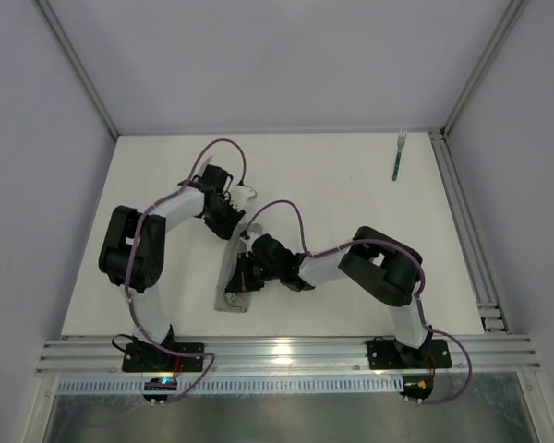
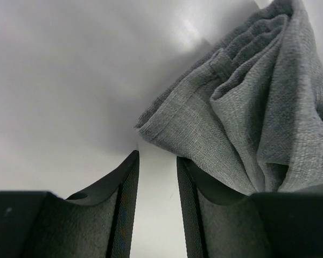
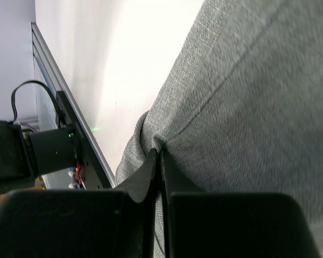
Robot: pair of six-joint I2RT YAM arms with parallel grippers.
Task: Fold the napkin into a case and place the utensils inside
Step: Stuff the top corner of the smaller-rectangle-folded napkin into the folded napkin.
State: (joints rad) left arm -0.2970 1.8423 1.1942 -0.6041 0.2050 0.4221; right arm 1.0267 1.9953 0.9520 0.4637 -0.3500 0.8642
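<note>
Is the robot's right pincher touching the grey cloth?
Touching. The right wrist view shows the right gripper shut, with its tips pinching a puckered fold of the napkin.

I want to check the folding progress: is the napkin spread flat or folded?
Folded. From above, the napkin is a narrow strip, and the left wrist view shows several stacked layers.

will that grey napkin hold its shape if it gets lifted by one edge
Probably not: the napkin bunches into loose drooping folds, so it looks floppy. It puckers where the right hand pinches it, so likely thin and light.
</note>
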